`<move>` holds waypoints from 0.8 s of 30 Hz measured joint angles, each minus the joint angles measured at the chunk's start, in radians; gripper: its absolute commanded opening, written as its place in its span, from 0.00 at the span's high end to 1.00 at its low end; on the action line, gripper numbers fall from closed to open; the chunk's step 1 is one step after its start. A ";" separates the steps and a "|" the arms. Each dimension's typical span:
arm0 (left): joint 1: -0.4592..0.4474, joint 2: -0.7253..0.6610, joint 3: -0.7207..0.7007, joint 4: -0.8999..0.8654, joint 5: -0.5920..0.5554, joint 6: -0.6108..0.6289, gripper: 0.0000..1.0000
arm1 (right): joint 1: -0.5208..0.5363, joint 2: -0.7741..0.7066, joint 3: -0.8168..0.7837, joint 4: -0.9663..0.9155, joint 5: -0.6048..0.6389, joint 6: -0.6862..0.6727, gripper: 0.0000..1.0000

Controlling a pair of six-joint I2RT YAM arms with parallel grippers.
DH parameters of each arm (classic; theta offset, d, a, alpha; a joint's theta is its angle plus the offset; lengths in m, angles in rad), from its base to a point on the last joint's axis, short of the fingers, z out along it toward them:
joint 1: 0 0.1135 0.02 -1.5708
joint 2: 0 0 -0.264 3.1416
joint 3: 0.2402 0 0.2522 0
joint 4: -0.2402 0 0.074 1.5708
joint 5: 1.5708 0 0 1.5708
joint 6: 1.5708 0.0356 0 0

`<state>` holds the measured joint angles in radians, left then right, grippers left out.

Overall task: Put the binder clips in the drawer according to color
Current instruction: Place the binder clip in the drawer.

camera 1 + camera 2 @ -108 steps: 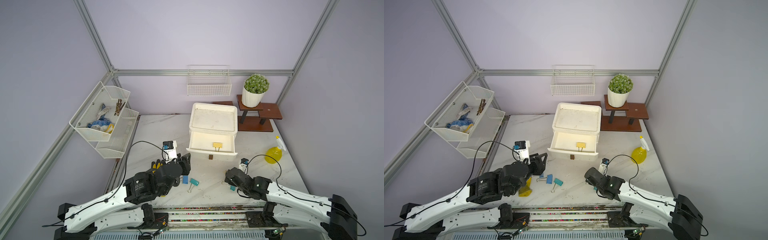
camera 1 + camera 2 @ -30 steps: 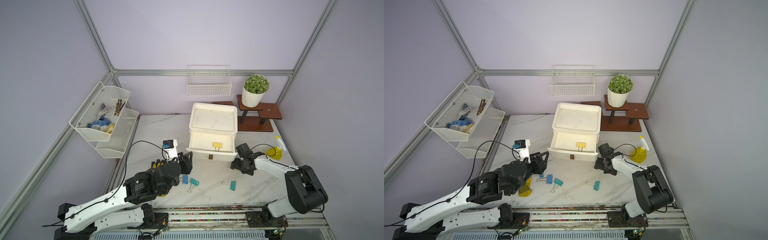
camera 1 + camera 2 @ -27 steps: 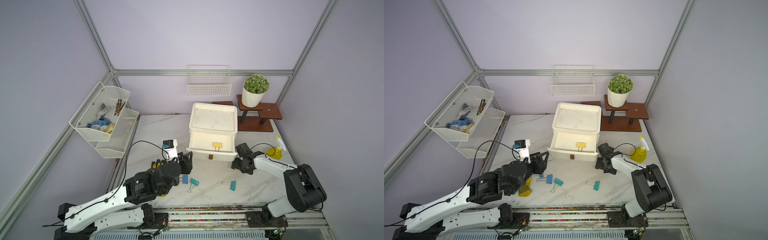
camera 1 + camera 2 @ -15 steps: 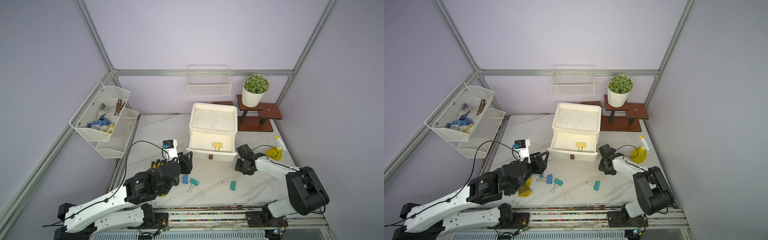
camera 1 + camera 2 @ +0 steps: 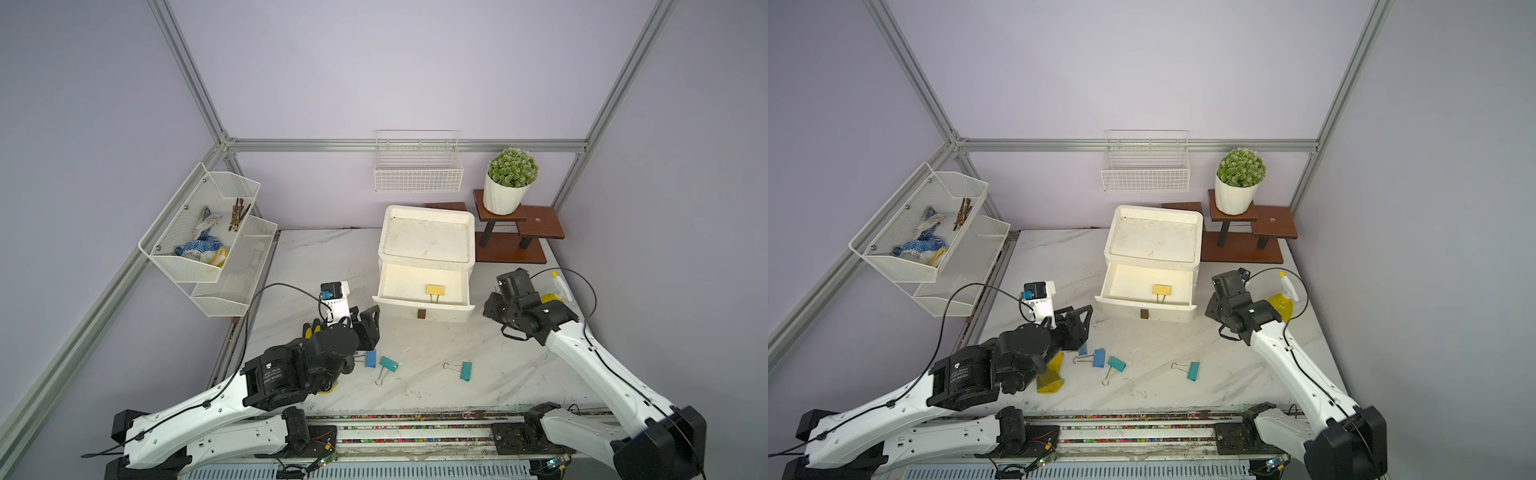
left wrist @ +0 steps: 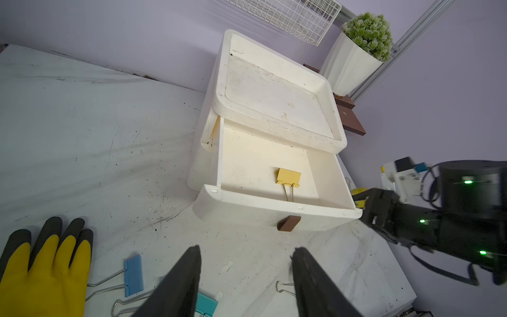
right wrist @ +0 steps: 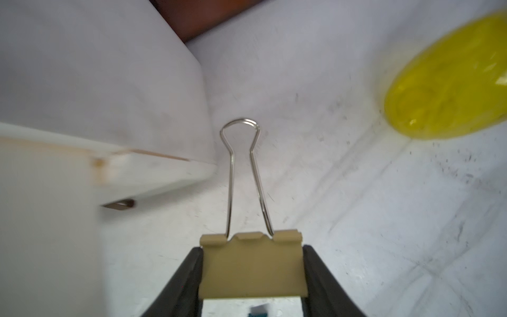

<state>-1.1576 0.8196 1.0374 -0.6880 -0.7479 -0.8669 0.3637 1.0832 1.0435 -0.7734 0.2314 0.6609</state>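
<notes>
Tabletop: white, marble-patterned surface that carries everything listed below.
Drawer unit: white box at the rear centre. Its drawer stands pulled out toward the arms.
Left gripper: jaws apart with nothing between them. It hangs above the table in front of the drawer, close to the loose clips.
Right gripper: jaws clamped on the body of the held yellow clip. In both top views it sits just beside the drawer's right front corner, outside the drawer.
Glove: yellow with black fingertips, flat on the table to the left of the loose clips.
Spray bottle: yellow with a white head, standing on the table behind the right arm and partly hidden by it.
Yellow clips: the held yellow clip has its wire handles pointing away from the jaws, over bare table. The stored yellow clip lies inside the drawer, near its front wall.
Teal clips: the first teal clip lies on the table just beside the blue one. The second teal clip lies apart to the right. Both are outside the drawer.
Blue clip: on the table near the left gripper, outside the drawer.
</notes>
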 measured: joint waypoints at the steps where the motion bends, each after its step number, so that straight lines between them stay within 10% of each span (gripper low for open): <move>1: 0.003 -0.013 -0.008 -0.010 0.000 -0.009 0.42 | 0.028 -0.020 0.072 -0.012 0.016 -0.005 0.76; 10: 0.008 -0.006 -0.055 -0.034 0.023 -0.068 0.43 | 0.488 0.207 0.587 -0.101 0.149 0.024 0.76; 24: -0.008 0.235 -0.108 0.152 0.239 -0.146 0.46 | 0.524 0.466 0.504 -0.177 0.167 0.100 0.75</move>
<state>-1.1660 1.0550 0.9295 -0.5358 -0.5087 -1.0130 0.8879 1.5494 1.5478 -0.9504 0.3988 0.7605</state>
